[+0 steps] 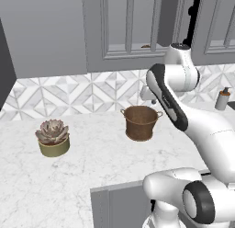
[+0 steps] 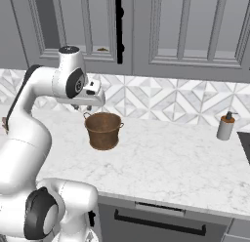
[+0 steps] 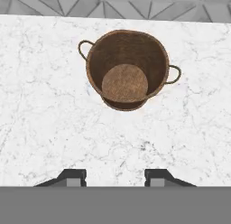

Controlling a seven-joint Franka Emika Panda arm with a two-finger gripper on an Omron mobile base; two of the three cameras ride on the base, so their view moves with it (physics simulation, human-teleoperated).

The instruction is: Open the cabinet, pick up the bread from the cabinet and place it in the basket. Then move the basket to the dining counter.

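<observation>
- Arm (image 1: 183, 112) rises from the base, bends at the elbow, reaches forward.
- Hand pointing straight down.
- Fingers (image 3: 72, 177) parted, nothing between them.

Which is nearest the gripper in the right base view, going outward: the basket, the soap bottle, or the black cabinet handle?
1. Basket, just below the gripper, on the counter.
2. Black cabinet handle, above it, to the right.
3. Soap bottle, far right on the counter.
</observation>
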